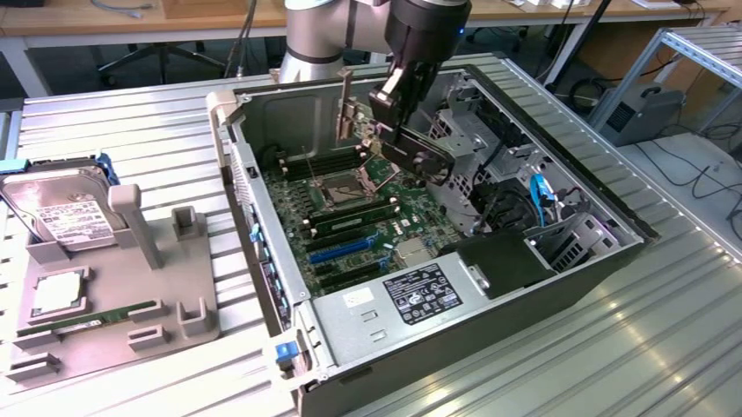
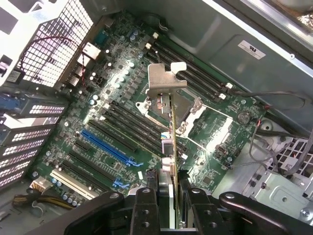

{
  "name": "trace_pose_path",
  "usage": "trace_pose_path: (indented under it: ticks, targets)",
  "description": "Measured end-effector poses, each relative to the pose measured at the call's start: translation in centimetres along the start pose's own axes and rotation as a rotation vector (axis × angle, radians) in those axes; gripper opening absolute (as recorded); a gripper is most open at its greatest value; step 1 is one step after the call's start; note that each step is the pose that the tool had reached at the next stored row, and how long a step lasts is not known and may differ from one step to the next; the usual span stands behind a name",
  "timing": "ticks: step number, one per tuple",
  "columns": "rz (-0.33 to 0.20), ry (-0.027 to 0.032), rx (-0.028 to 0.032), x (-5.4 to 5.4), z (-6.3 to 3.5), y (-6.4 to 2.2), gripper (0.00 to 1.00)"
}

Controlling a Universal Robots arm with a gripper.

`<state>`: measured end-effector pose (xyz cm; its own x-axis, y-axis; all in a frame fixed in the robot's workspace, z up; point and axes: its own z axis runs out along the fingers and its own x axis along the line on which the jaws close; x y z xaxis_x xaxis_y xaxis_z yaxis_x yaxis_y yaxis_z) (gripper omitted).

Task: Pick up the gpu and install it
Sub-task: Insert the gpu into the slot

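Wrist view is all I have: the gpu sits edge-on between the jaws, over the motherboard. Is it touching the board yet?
Observer: It seems not. In the exterior view the gpu hangs from the gripper above the motherboard, inside the open case, with no edge in a slot.
Operator: What lies outside the case?
Observer: A grey holder stands at the exterior view's left, carrying a hard drive and a green memory stick.
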<state>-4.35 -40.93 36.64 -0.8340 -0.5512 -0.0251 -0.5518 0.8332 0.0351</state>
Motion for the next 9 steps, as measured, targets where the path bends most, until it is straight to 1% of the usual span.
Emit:
trace_pose_path:
  ticks: [9]
  targets:
    - [-0.032, 0.0012, -0.0008, 0.0, 0.01, 0.0, 0.27]
